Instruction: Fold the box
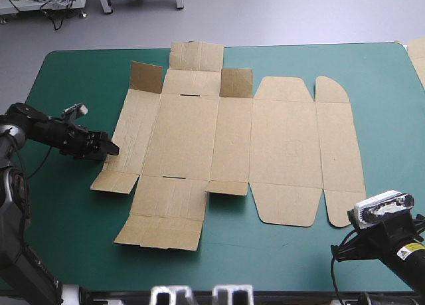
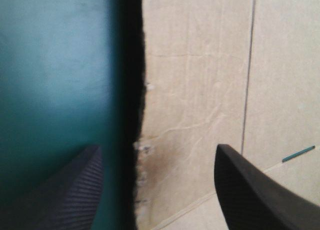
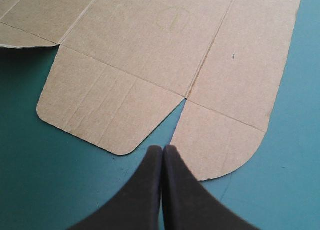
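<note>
Left gripper [image 2: 157, 150] spread, straddled left edge of flat brown box [image 1: 232, 142]; right gripper [image 3: 163, 150] pressed together near notch between 2 rounded flaps [image 3: 100, 109]. Risk: pinch could shove sheet sideways, missing edge.

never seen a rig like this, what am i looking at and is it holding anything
A robot with two arms at a table with a teal-green cover. One picture looks down from above and behind; the other two come from a camera on each wrist. The box, a cut sheet of brown board, lies unfolded, two small far flaps raised. The left jaws stand open astride its left edge; the right jaws are shut beside its rounded near flaps. Nothing is held.
</note>
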Robot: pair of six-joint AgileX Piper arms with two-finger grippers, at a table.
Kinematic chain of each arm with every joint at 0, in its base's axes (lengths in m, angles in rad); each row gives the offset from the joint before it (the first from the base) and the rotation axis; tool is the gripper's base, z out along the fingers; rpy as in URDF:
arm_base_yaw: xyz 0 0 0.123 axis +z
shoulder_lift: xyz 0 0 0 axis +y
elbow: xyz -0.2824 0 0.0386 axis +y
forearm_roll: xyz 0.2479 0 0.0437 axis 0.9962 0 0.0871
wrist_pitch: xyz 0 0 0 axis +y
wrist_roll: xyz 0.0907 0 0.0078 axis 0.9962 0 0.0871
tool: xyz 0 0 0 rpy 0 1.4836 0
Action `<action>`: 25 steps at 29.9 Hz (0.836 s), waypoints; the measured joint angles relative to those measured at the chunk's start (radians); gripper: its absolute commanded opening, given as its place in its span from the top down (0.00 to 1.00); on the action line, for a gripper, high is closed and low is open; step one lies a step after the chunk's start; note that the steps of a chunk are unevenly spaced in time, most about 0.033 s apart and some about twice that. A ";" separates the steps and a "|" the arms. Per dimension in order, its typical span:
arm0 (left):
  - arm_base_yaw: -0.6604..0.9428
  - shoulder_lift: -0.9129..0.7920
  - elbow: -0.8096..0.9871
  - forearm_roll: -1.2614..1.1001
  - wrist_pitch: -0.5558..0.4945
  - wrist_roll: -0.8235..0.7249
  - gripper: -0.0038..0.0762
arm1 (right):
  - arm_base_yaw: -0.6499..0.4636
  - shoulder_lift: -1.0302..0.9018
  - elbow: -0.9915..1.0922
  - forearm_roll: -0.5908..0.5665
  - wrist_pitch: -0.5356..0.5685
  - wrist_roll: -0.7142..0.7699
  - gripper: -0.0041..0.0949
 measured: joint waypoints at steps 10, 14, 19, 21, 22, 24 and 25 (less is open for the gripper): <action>-0.157 0.000 -0.004 -0.002 -0.002 -0.060 0.37 | 0.000 0.000 0.000 0.000 0.000 0.000 0.98; -0.192 0.001 -0.004 -0.003 -0.002 -0.070 0.42 | 0.000 0.000 0.000 0.000 0.000 0.000 0.98; -0.202 0.004 -0.004 -0.003 -0.005 -0.098 0.54 | 0.000 0.000 0.000 0.000 0.000 0.000 0.98; -0.208 0.006 -0.003 0.000 -0.005 -0.103 0.64 | 0.000 0.000 0.000 0.000 0.000 0.000 0.98; -0.211 0.009 -0.003 0.000 -0.005 -0.104 0.72 | 0.000 0.000 0.000 0.000 0.000 0.000 0.98; -0.220 0.016 -0.002 0.000 -0.006 -0.105 0.86 | 0.000 0.000 0.000 0.000 0.000 0.000 0.98; -0.226 0.020 -0.002 0.000 -0.006 -0.105 0.93 | 0.000 0.000 0.000 0.000 0.000 0.000 0.98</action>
